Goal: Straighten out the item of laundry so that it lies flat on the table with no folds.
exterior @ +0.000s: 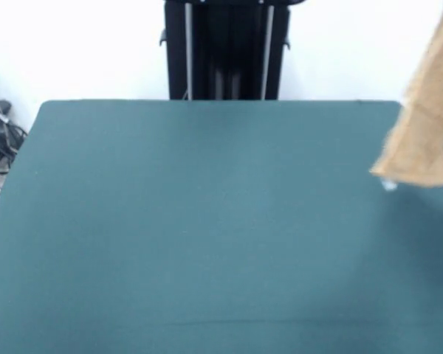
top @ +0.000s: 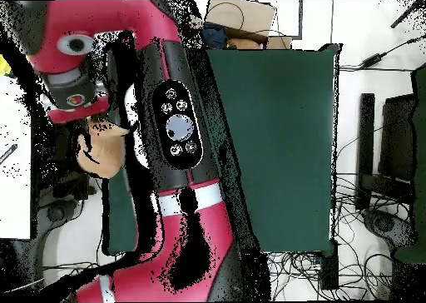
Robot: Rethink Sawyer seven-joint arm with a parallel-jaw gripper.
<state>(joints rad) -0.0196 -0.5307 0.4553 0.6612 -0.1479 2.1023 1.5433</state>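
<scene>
The orange-tan towel [exterior: 424,125] hangs in the air at the right edge of the front view, off the green table [exterior: 207,221]. It runs up out of the picture, and its lower corner with a small pale tag [exterior: 388,184] dangles just over the table's right side. In the overhead view a bunched part of the towel [top: 106,150] shows under the arm's wrist [top: 75,79], left of the table [top: 274,133]. The wrist hides the gripper itself. The towel hangs from it, so it holds the towel.
The black pedestal [exterior: 225,48] stands at the table's far edge. Cables lie on the floor at the left [exterior: 0,136]. In the overhead view the red arm [top: 179,150] covers the table's left part, with cables and black equipment [top: 391,150] at the right.
</scene>
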